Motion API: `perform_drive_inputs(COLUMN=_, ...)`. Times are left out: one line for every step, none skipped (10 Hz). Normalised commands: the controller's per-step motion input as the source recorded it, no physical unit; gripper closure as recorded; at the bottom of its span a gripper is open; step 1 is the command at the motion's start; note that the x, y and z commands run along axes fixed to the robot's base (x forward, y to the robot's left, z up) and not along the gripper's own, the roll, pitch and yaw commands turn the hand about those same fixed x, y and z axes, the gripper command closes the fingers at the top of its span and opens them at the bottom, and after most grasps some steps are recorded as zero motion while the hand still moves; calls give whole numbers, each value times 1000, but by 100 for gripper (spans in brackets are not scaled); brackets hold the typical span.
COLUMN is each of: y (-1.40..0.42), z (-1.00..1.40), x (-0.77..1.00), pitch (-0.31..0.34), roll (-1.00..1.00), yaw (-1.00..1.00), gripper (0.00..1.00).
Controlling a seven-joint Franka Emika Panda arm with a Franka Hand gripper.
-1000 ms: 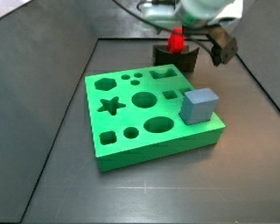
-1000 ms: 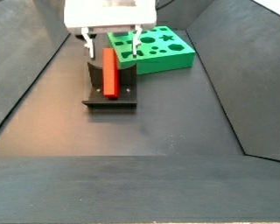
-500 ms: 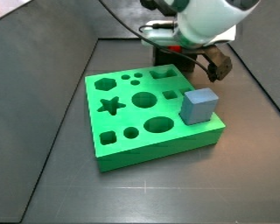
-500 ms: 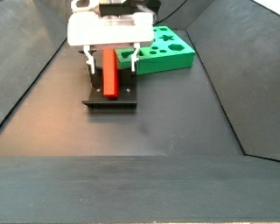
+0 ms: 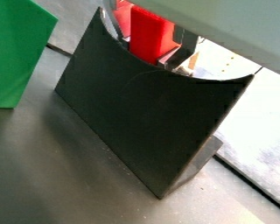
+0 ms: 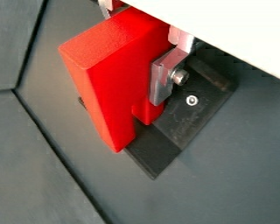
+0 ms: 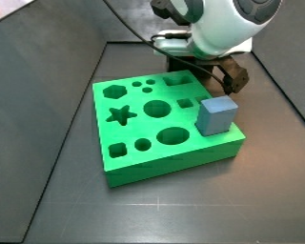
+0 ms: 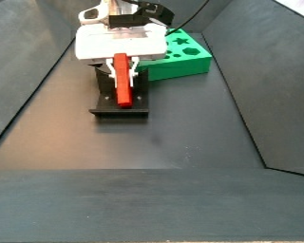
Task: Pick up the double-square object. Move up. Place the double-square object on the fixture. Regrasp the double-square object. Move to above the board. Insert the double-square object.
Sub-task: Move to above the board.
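The gripper (image 8: 121, 66) grips the double-square object (image 8: 121, 78) standing on the fixture (image 8: 121, 102).

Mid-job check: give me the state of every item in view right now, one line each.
double-square object: upright on the fixture, between the jaws.
fixture: on the floor, holding the red piece.
gripper: lowered over the fixture, jaws alongside the piece; closure unclear.
board: flat, holes unfilled.
grey-blue cube: resting on the board's corner.

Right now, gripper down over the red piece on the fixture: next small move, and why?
Probably close the gripper. In a wrist view a silver finger lies against the double-square object, which stands on the fixture; whether the grip is firm is unclear.
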Motion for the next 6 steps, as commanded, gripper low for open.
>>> perform_drive_inputs(y=30, z=1000, x=128, pitch=250, roll=250, yaw=-307, gripper=100)
perform_drive_inputs(y=30, z=1000, x=120, pitch=292, roll=174, yaw=-221, gripper=100)
perform_drive_inputs(y=31, z=1000, x=116, pitch=312, roll=107, yaw=-121, gripper=100)
perform_drive_inputs(y=28, z=1000, x=111, pitch=334, roll=33, yaw=-1, gripper=100)
perform_drive_inputs(y=27, z=1000, x=110, pitch=336, roll=-8, yaw=81, gripper=100)
perform_drive_inputs(y=25, z=1000, x=109, pitch=320, roll=-26, yaw=145, gripper=100)
